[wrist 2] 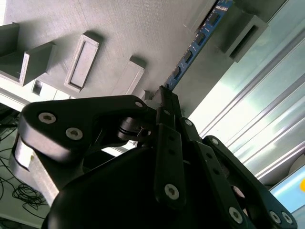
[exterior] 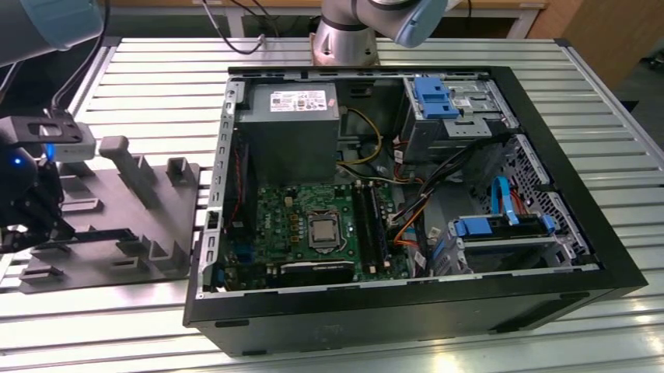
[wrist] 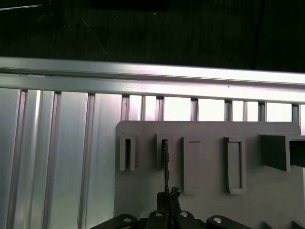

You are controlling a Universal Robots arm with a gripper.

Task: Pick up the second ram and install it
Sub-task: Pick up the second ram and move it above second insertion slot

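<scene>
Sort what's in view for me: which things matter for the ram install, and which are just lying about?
Job: gripper, closed on the second ram; grey holder tray it stands in; motherboard's black memory slots.
Just there: power supply box, blue drive brackets, slatted table.

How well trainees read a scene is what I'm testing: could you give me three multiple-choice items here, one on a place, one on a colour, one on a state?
1. Where is the second ram?
A) on the grey holder tray
B) in a motherboard slot
C) on top of the power supply

2. What colour is its board?
A) red
B) blue
C) white

3. How is the tool?
A) open above the computer case
B) shut on a cable
C) shut on the second ram

Answers:
1 A, in the second wrist view it stands on edge on the tray.
2 B, its edge with the chips shows blue there.
3 C, the tool clamps the ram's near end in both wrist views.
</scene>
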